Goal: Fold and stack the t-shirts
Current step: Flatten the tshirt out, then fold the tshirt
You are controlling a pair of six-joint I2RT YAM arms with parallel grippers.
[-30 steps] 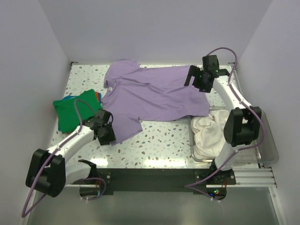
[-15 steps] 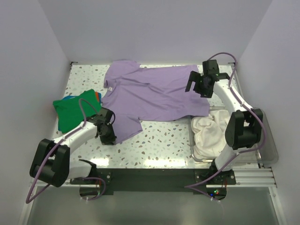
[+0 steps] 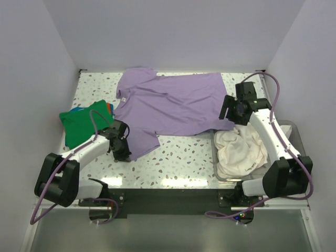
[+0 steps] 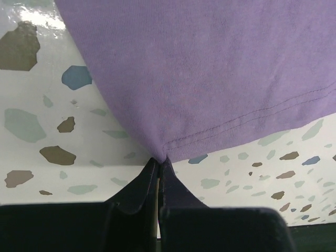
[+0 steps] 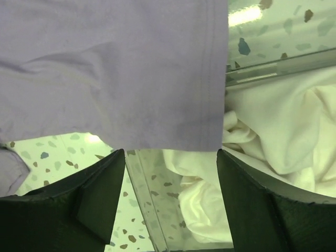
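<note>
we see the lavender t-shirt (image 3: 173, 105) spread out, lightly wrinkled, across the far half of the speckled table (image 3: 178, 160). our left gripper (image 4: 158, 167) is pinched tight on the near sleeve's stitched hem. our right gripper (image 5: 170, 157) hangs over the shirt's right corner, jaws wide apart and holding nothing. the green t-shirt (image 3: 79, 126) lies at the left, and the cream t-shirt (image 3: 239, 149) sits crumpled in the clear bin (image 3: 302, 170).

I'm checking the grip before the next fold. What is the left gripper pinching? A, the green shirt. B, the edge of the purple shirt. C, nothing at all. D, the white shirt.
B: in the left wrist view the left gripper has its fingers closed together on the stitched edge of the purple shirt.
</note>
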